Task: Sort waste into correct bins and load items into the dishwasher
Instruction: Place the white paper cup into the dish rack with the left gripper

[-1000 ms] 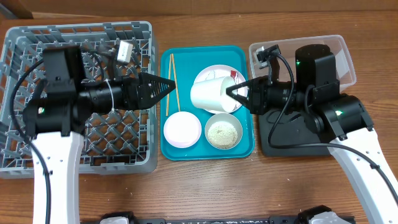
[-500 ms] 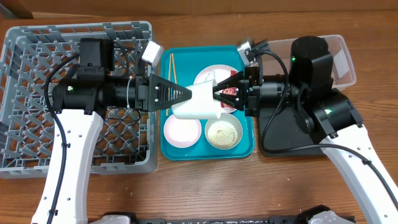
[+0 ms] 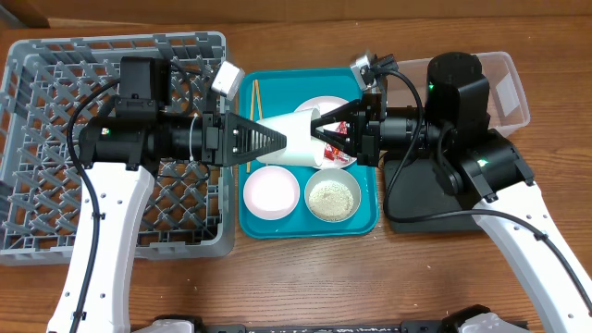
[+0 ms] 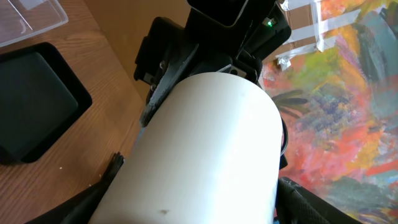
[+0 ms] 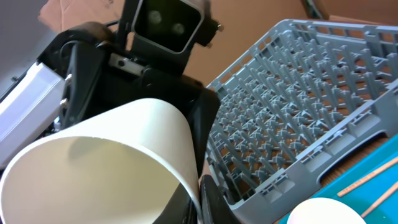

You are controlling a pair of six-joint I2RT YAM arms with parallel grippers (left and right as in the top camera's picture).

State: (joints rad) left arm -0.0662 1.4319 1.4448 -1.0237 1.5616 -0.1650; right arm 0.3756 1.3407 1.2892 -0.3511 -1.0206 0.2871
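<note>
1. Locate the small white cup (image 3: 289,148). It lies on its side in the air, off the flat teal tray (image 3: 370,215), above the middle of that tray and somewhat toward its left edge. The open mouth faces the right arm and the closed base faces the left arm.

2. Check the right gripper (image 3: 321,141). Its fingers are pressed together on the cup's wall at the rim, pinching the cup. In the right wrist view the mouth of the cup fills the lower left of the picture.

3. Check the left gripper (image 3: 277,141). Its fingers are spread and reach along either side of the cup's base end. In the left wrist view the cup body fills the gap between them. You cannot tell whether the pads press on the cup.

4. Note what lies on the tray under the cup:
- round white plate (image 3: 326,104) near the far edge, partly hidden
- small red printed sauce packet (image 3: 346,159) by the right gripper
- pale pink bowl (image 3: 273,192) at the near left corner
- white bowl of rice grains (image 3: 333,196) just beside it
- two thin wooden chopsticks (image 3: 253,106) along the left edge

5. The large grey plastic dish rack (image 3: 55,203) sits at the table's left edge. The clear plastic tub (image 3: 509,83) and the shallow black tray (image 3: 416,208) sit to the tray's right.
</note>
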